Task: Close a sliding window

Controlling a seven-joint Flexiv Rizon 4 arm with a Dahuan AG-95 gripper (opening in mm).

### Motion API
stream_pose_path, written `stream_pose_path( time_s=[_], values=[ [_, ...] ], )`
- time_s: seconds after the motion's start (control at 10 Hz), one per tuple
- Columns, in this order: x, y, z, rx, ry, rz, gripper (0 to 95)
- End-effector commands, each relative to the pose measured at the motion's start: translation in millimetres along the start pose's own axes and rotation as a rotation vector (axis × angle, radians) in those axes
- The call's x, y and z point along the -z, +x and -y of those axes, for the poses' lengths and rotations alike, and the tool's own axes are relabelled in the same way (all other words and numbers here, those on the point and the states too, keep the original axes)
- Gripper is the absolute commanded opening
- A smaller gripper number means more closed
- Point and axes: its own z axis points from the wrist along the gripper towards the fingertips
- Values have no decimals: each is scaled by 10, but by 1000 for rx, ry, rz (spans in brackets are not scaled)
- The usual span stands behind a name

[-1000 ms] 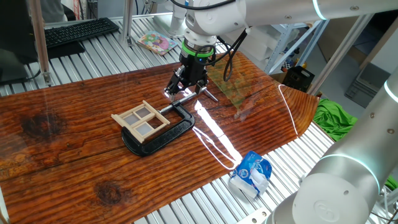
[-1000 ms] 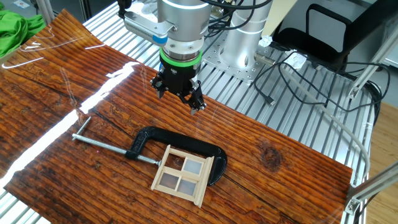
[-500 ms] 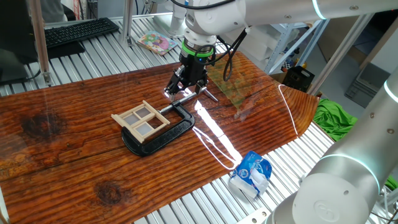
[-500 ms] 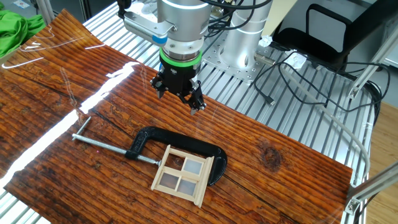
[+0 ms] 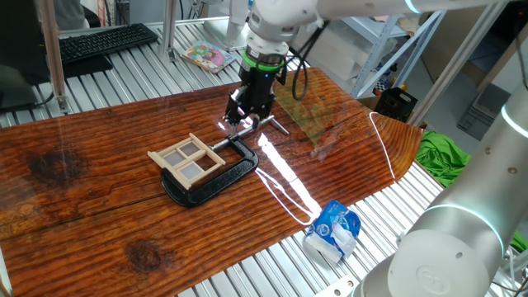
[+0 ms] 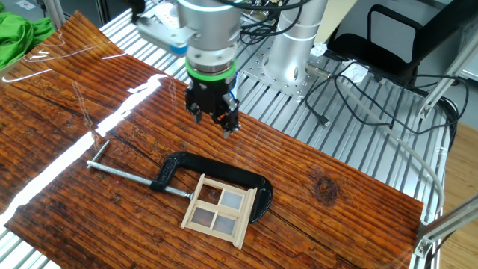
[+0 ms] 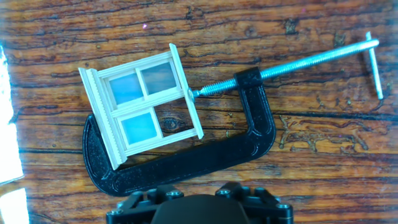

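Observation:
The sliding window (image 5: 188,160) is a small pale-wood frame lying flat on the wooden table (image 5: 82,190), clamped in a black C-clamp (image 5: 219,177). It also shows in the other fixed view (image 6: 219,211) and in the hand view (image 7: 142,102), where three panes look frosted and one shows the table through it. My gripper (image 5: 245,114) hangs above the table over the clamp's screw end, apart from the window. In the other fixed view the gripper (image 6: 214,122) has its fingers spread and holds nothing. The hand view shows only the hand's base, not the fingertips.
The clamp's screw and handle (image 7: 370,56) stick out toward the gripper side. A white cable (image 5: 280,194), a clear sheet (image 5: 309,115), a blue-white bag (image 5: 334,229), green cloth (image 5: 445,157), a keyboard (image 5: 99,41) and a colourful book (image 5: 208,56) lie around.
The hand has shifted slightly and the wrist has turned a little. The window and the clamp have not moved.

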Motion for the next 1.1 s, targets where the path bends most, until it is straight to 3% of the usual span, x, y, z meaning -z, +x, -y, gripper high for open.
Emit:
stream_pose_path(
  time_s=[0.1,1.1],
  values=[
    [2,29,3,0,1,5,0],
    [-38,14,-8,-1,-3,4,0]
  ],
)
